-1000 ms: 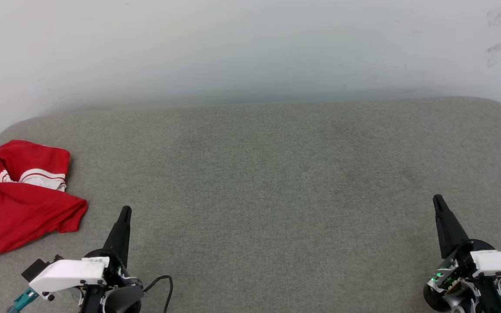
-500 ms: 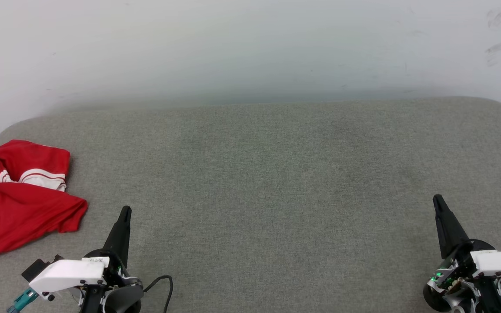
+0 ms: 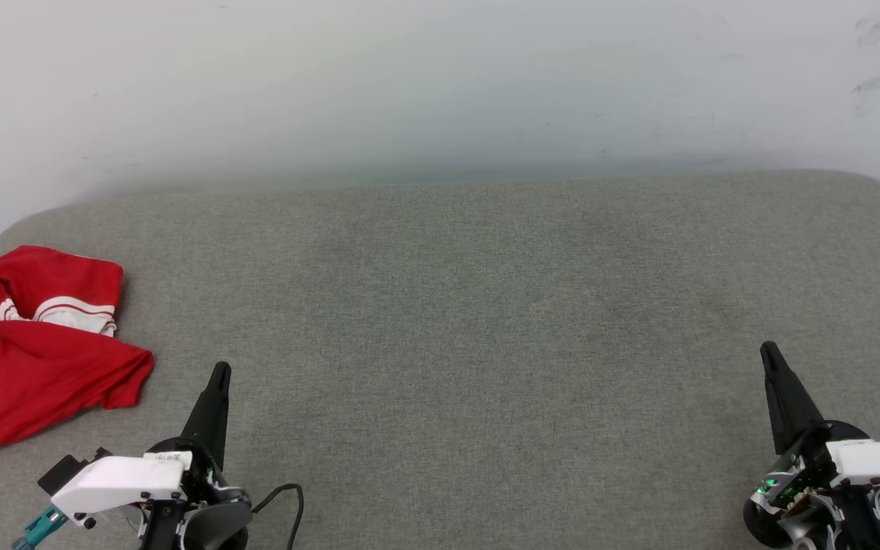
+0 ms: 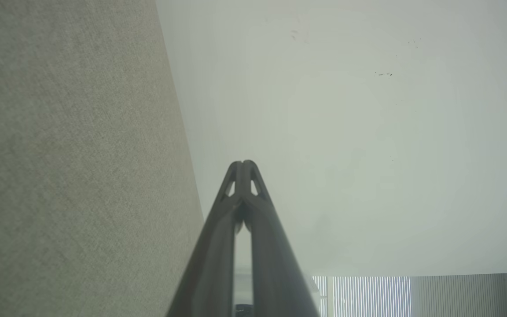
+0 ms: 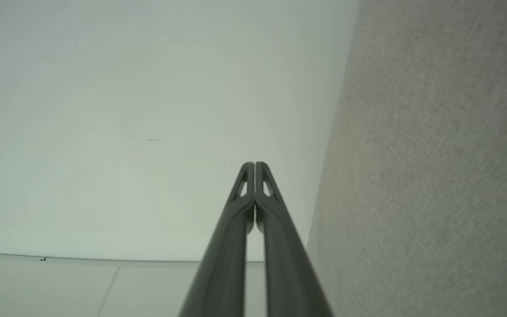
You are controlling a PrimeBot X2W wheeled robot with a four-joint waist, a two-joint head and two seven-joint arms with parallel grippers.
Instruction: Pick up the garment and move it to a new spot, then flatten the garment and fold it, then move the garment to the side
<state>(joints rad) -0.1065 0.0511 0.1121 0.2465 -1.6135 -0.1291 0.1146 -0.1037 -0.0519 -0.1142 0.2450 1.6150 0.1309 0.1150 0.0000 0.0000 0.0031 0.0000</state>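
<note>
The garment (image 3: 27, 359) lies crumpled at the left edge of the head view, on the grey fabric surface (image 3: 470, 321), with part of it running out of the frame, so its full extent cannot be told. It is red, with one patch of white and red striped trim (image 3: 73, 309) showing in the folds; no print is visible. The left tool (image 3: 220, 372) sits at the lower left of the frame, near the cloth's right corner but apart from it, clenched on nothing; its own wrist view confirms the two fingers pressed together at the tips (image 4: 243, 164), pointing toward the pale wall (image 3: 440, 84). The right tool (image 3: 768, 350) rests at the lower right, well apart from the garment, likewise clenched and empty, as its wrist view (image 5: 254, 164) shows. The step in hand appears to be the first pick-up, not yet begun. To do it well, the left tool should probably spread its jaws before it reaches up and left, come down on a raised fold or the near corner rather than on flat cloth, pinch through a few layers only, and lift high enough that the trailing fabric clears the surface before it is carried toward the bare middle of the frame. The count: one garment, two tools, one surface, one wall.
</note>
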